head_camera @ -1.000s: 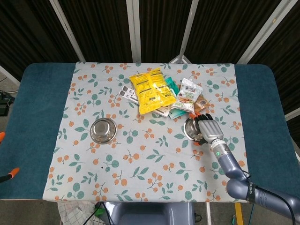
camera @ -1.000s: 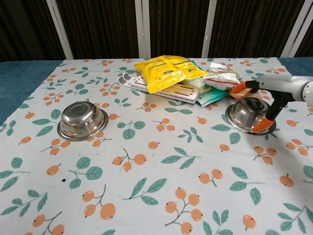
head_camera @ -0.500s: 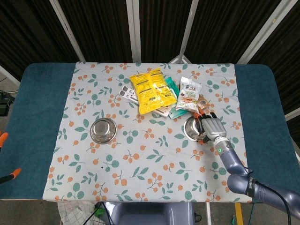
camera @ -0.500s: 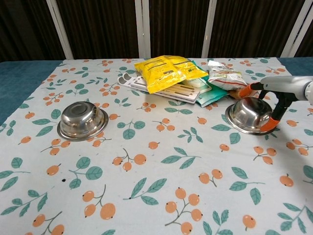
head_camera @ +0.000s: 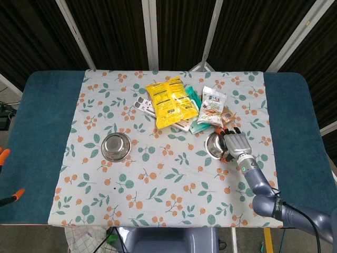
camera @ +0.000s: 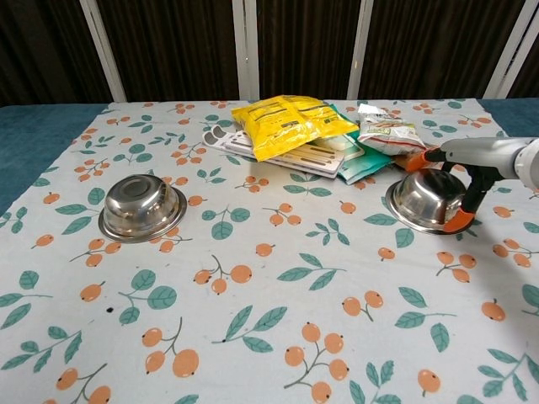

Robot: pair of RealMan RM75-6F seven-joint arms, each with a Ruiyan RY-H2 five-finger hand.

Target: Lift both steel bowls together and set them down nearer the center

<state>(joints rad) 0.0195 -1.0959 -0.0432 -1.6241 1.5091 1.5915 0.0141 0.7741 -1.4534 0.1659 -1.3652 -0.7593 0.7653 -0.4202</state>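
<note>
Two steel bowls stand on the floral cloth. The left bowl (head_camera: 117, 147) (camera: 141, 206) sits alone at the left, with no hand near it. My right hand (head_camera: 236, 142) (camera: 484, 158) grips the right bowl (head_camera: 215, 145) (camera: 424, 199) by its right rim. Orange-tipped fingers reach over the far edge and the thumb presses the near right edge. Whether this bowl rests on the cloth or is slightly raised is unclear. My left hand shows only at the far left edge of the head view.
A heap of snack packs lies behind and between the bowls: a yellow bag (head_camera: 169, 101) (camera: 286, 118), a white snack bag (head_camera: 213, 105) (camera: 383, 133) just behind the right bowl, and flat packets (camera: 286, 156). Blue table edges (head_camera: 42, 132) flank the cloth.
The right bowl has slid slightly left with my right hand on its rim. The white snack bag behind it has shifted. The left bowl has not moved.
</note>
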